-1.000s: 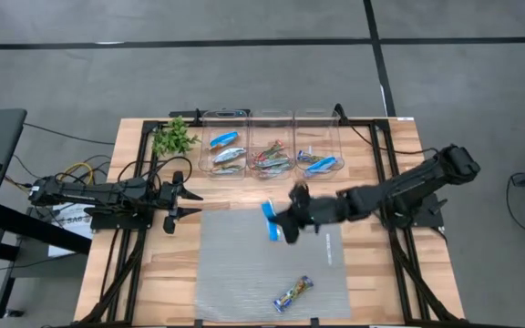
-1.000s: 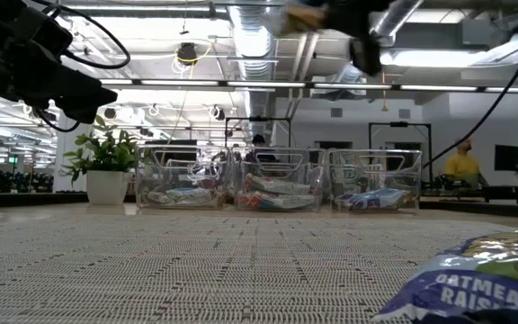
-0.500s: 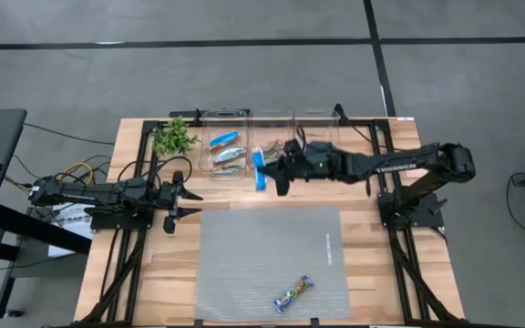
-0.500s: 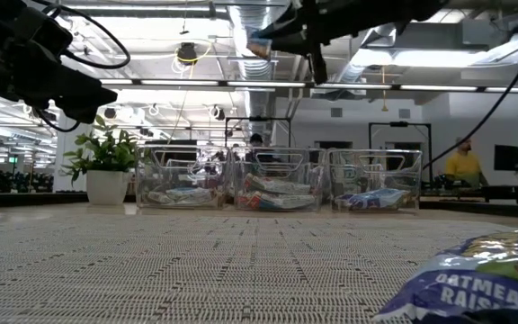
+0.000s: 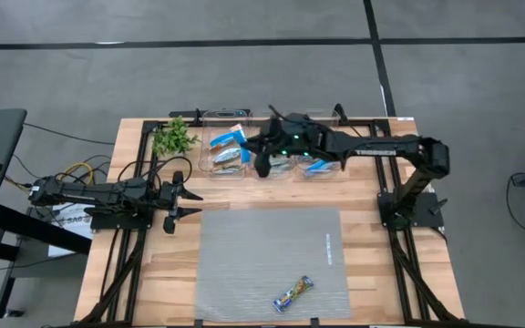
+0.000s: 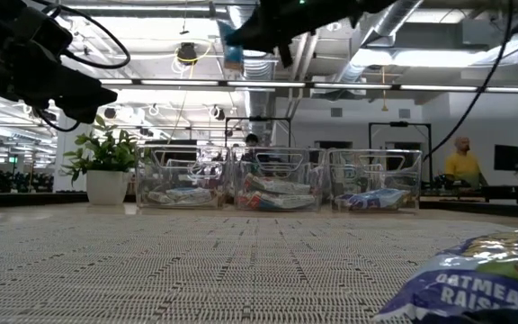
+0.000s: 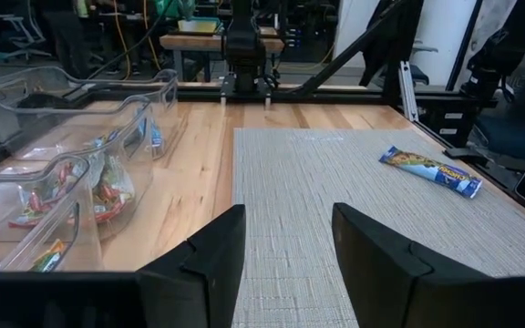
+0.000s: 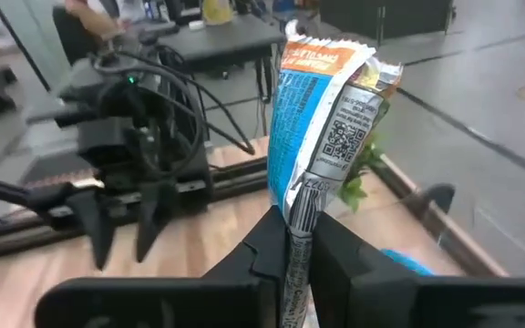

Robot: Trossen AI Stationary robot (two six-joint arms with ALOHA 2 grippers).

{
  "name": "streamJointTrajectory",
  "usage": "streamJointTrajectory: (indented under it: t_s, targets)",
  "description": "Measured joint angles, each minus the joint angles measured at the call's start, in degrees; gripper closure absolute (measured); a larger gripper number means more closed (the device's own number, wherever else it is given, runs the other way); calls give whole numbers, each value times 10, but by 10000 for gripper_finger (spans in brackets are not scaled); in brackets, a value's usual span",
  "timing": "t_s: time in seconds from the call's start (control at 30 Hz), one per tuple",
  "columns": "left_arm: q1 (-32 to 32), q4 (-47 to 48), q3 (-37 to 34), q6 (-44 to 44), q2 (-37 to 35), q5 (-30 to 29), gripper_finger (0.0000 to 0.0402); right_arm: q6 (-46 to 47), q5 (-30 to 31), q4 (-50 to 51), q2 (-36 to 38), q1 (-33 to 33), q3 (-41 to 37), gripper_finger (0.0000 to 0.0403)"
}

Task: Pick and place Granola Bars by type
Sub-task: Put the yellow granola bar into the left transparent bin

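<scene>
Your right pincer (image 5: 250, 146) hangs above the far row of three clear plastic bins (image 5: 272, 155), between the left bin and the middle one, clamped on a bright blue wrapped granola bar with an orange end (image 8: 322, 128); in the right wrist view the bar stands upright between the two dark fingers (image 8: 267, 241), gripped at its lower crimped seal. From the low view the same bar (image 6: 232, 47) shows well above the bin rims. The left bin already holds blue and silver bars (image 5: 226, 150), the middle bin red-green-orange ones (image 7: 108, 193), and the right bin bright blue ones (image 5: 322, 166).

One more bar, a blue-silver-yellow wrapped one (image 5: 293, 292), lies on the grey woven mat (image 5: 244, 255) at its near edge, well apart from the bins; the left wrist view shows it flat on the mat (image 7: 429, 170).

Your left pincer (image 5: 179, 202) waits low over the wooden counter (image 5: 372, 264) just left of the mat, its fingers (image 7: 212, 251) apart and holding nothing. A small green plant sprig (image 5: 174, 137) sits at the far left of the counter, beside the left bin
</scene>
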State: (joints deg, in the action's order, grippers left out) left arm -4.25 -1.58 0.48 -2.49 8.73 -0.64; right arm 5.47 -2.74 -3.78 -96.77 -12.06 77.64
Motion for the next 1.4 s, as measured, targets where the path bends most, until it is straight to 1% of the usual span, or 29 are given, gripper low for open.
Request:
streamJointTrajectory:
  t_s: [0.1,0.27,0.4,0.57,0.7,0.8,0.87,0.93,1.1,1.2,1.4]
  targets:
    - [0,0,0,-1,0,0,244,-32,4,24,-43,-5,47,382]
    - [0,0,0,1,0,0,244,-74,52,61,-112,-20,137,379]
    - [0,0,0,-4,0,0,244,-115,63,119,-166,-30,198,380]
    - [0,0,0,-6,0,1,244,-131,76,164,-226,-35,275,382]
    - [0,0,0,-7,-1,1,244,-131,77,227,-267,-38,313,379]
    - [0,0,0,-4,-1,1,244,-131,76,266,-276,-38,324,376]
    - [0,0,0,-4,-1,1,244,-139,76,257,-288,-34,329,375]
    - [0,0,0,-3,-1,0,244,-141,73,286,-290,-34,325,375]
    - [0,0,0,-4,-1,0,244,-150,73,278,-296,-31,325,371]
    - [0,0,0,-2,-1,0,244,-150,74,277,-296,-31,325,351]
    - [0,0,0,-5,-1,0,244,-150,74,277,-296,-31,325,289]
